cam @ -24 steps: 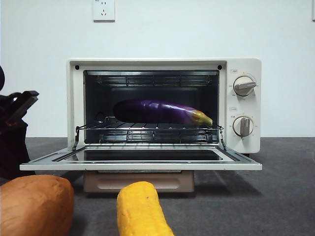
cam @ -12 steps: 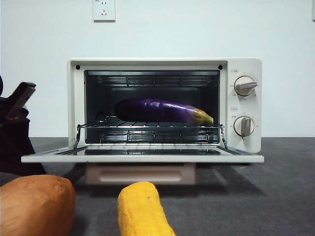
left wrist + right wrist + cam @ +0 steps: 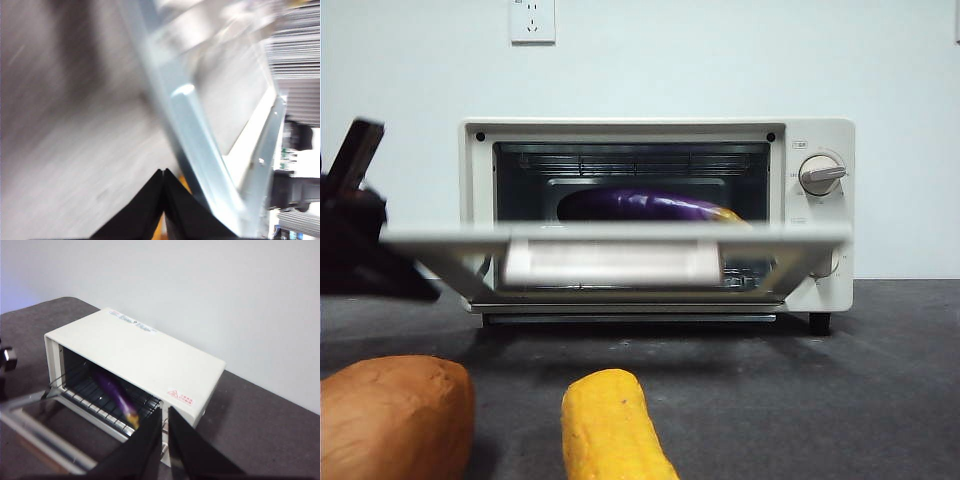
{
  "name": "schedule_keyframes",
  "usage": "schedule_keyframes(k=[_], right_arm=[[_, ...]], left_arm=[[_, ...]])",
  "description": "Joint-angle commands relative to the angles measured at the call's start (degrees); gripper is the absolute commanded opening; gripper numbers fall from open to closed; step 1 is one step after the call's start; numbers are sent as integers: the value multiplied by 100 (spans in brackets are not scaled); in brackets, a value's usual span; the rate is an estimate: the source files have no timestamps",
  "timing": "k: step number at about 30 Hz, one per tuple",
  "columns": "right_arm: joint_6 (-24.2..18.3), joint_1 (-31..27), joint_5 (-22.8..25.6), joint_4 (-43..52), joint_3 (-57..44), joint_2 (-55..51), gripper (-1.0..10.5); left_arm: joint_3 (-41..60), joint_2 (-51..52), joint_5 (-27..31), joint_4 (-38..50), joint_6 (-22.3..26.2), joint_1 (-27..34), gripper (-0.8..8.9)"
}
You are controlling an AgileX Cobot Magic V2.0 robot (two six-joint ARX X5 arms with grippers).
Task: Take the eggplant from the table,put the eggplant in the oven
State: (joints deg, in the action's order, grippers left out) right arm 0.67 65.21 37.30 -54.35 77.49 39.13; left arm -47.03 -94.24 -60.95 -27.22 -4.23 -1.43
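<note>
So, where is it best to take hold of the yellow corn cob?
Probably its middle, from above: the corn cob lies flat on the table, long and round, with bare table on both sides, so a grip across its width fits.

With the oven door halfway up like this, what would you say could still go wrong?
1. The door is only partly raised, with the left gripper, shut, at its edge; if contact slips, it could drop open again.
2. The eggplant lies on the rack with its tan tip toward the front right corner; if it sticks out, the door may pinch it.
3. The sweet potato and corn lie just ahead of the oven.
</note>
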Motion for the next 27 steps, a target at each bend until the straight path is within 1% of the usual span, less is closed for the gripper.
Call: schedule_keyframes(k=[1,5,8,16,18,21,23,25,27], right_arm=[[225,72,15,-68,111,44,5],[404,72,13,-251,109,44,5],[525,72,2,-345,81,44,5],[763,72,-2,-553,39,44,5],[820,72,-2,-597,39,44,5],[848,72,20,-612,37,46,5],[920,72,22,-612,28,50,5],[981,72,20,-619,2,50,5],[1010,70,22,-608,-63,61,5]], left_arm=[[-400,-94,-256,129,-146,35,6],[-955,-94,-251,184,-302,151,6],[-1456,-94,-247,254,-310,164,7],[-2583,-94,-153,411,-697,157,6],[-2734,-94,-155,354,-782,157,6],[-2848,-79,-157,46,-800,140,7],[-2848,-20,-155,-232,-699,96,7],[-2848,94,-151,-577,-387,17,7],[-2848,273,13,-903,-107,-103,7]])
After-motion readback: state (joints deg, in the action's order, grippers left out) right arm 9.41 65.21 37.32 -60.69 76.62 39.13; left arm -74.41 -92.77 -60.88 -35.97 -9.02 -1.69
